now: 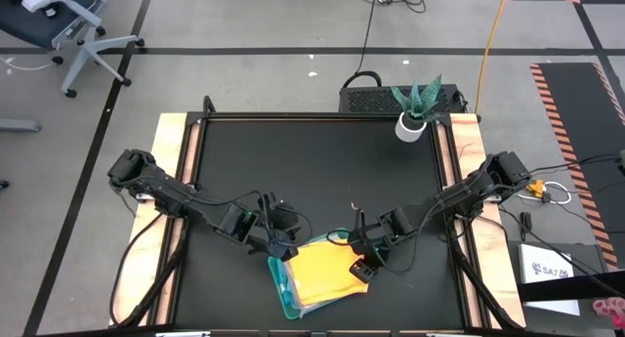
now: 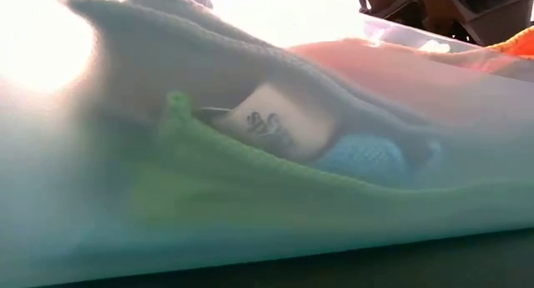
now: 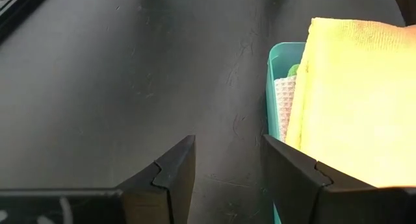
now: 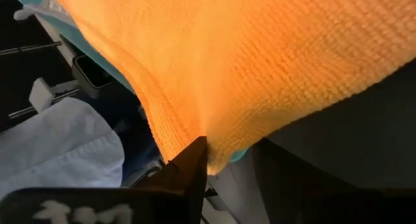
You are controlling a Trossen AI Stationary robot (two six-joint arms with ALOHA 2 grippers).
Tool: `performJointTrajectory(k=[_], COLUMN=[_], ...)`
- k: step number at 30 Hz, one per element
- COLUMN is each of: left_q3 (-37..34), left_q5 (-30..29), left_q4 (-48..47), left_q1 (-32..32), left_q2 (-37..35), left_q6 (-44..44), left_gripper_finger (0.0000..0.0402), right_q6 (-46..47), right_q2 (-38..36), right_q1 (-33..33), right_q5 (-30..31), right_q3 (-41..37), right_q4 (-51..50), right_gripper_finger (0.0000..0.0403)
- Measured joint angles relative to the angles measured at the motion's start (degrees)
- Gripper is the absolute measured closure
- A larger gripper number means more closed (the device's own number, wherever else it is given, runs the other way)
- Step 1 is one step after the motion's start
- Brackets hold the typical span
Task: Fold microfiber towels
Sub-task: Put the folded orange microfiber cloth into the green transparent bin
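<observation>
High view has the yellow towel [image 1: 324, 275] draped over the teal tray [image 1: 280, 283] near the front edge of the black counter [image 1: 312, 171], hanging past the tray's right side. Left gripper [image 1: 280, 251] sits at the tray's back-left corner; its jaws are apart with nothing between them, just bare counter in the left wrist view, with the tray wall right beside one finger [image 3: 292, 178]. Right gripper [image 1: 362, 270] is at the towel's right edge. In the right wrist view the orange-yellow cloth [image 4: 260, 62] droops down right at one fingertip [image 4: 195, 160]; the jaws look parted, but I honestly can't tell if they've got a pinch of the edge or not.

Low view looks through the tray's frosted wall: a green towel [image 2: 250, 200] at the bottom, a blue one [image 2: 363, 159] and a grey-white one [image 2: 209, 63] over them, plus a white label [image 2: 271, 121] poking out. A potted plant [image 1: 414, 110] sits at the back right corner.
</observation>
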Motion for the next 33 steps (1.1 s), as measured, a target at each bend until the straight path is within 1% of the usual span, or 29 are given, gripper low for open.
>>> performJointTrajectory(k=[2,6,9,12,17,20,22,24,28,33], left_q3=[0.0,0.0,-0.11,-0.92,-2.99,-3.52,-3.52,-3.52,-3.52,-3.48], left_q5=[0.0,0.11,0.16,1.04,7.65,10.72,13.04,14.8,19.26,29.14], left_q4=[0.09,-0.01,-0.48,-0.68,-0.69,-0.82,0.28,0.93,2.57,4.74], left_q1=[0.0,0.0,0.09,0.71,2.62,3.13,3.22,3.28,3.37,3.27], left_q2=[0.0,0.0,0.0,0.0,0.49,1.97,2.85,3.44,3.58,3.1], left_q6=[-0.02,-0.2,-0.78,-3.13,-10.08,-12.13,-12.33,-12.55,-11.88,-8.88], left_gripper_finger=[0.0227,0.0227,0.0227,0.0227,0.0227,0.0227,0.0227,0.0227,0.0227,0.0227], right_q6=[0.39,1.49,2.24,2.44,0.5,-1.26,-2.41,-3.39,-6.44,-8.73], right_q2=[-0.02,-1.57,-4.33,-7.75,-12.71,-14.64,-15.44,-15.93,-15.89,-15.57], right_q1=[-0.02,0.0,-0.04,-0.33,-0.35,-0.35,-0.35,-0.35,-0.35,-0.39], right_q5=[-1.16,-1.56,-0.31,3.23,12.2,17.19,19.38,20.34,20.37,20.51], right_q3=[0.01,0.01,0.01,0.0,0.01,0.01,0.01,0.01,0.04,0.04], right_q4=[0.27,0.31,0.24,-0.05,0.58,0.9,0.94,0.97,1.01,0.91], right_gripper_finger=[0.0287,0.0287,0.0287,0.0287,0.0287,0.0287,0.0287,0.0287,0.0287,0.0287])
